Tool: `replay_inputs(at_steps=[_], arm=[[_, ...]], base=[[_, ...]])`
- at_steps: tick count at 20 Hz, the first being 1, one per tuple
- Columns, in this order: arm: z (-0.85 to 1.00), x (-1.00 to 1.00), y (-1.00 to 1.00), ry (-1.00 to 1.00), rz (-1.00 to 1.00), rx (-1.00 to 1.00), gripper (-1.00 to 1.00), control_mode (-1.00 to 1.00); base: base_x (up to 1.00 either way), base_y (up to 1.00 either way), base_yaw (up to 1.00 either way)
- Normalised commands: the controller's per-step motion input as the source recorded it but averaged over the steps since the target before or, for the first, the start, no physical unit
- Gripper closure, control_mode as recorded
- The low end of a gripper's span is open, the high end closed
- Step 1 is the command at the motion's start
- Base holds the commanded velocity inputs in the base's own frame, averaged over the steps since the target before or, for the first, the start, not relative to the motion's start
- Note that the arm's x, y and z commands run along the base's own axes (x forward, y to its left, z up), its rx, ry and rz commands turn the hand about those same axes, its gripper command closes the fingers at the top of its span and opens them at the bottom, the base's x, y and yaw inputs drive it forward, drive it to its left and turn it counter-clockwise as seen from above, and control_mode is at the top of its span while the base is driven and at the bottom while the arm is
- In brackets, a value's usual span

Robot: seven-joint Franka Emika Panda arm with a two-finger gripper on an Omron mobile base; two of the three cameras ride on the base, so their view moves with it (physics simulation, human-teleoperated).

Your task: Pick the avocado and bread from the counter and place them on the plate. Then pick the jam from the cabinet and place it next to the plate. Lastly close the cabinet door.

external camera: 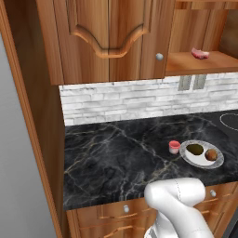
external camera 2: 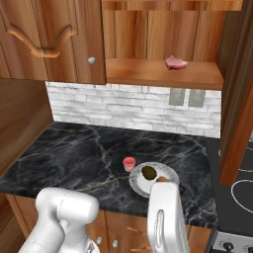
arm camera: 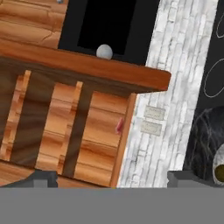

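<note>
A flat pink lump (external camera: 200, 53) lies on the open wooden shelf (external camera: 200, 62) up high — you can see it from the other side too (external camera 2: 176, 63). Under the shelf is a white brick wall (external camera: 125, 100) with two grey plugs (external camera: 192, 82) side by side. At the far right is a black stove top (external camera 2: 239, 175) with white rings on it. Below, the wooden drawers (external camera: 116, 211) have small grey knobs (external camera: 126, 208).

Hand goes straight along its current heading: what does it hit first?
Probably the open cabinet: the hand, open and empty, points at its back planks by the shelf's edge, near the flat pink lump. The cabinet door stands off to one side. Depth is unclear.
</note>
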Motion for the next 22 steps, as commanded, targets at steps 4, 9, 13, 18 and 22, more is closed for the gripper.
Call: replay_inputs(at_steps=[4,9,13,18,22], arm=[[0.00,0.01,-0.36,-0.11,0.00,0.20,-1.00,-1.00],[0.00,0.01,-0.28,-0.09,0.00,0.17,-1.00,-1.00],[0.00,0.03,-0.15,-0.08,0.00,0.13,-1.00,-1.00],[0.08,0.01,-0.08,-0.07,0.00,0.03,-1.00,-1.00],[0.16,0.06,-0.18,-0.07,0.00,0.00,-1.00,-1.00]], base=[[0.00,0.00,0.00],[0.00,0.00,0.00],[0.00,0.00,0.00],[0.00,0.00,0.00],[0.00,0.00,0.00]])
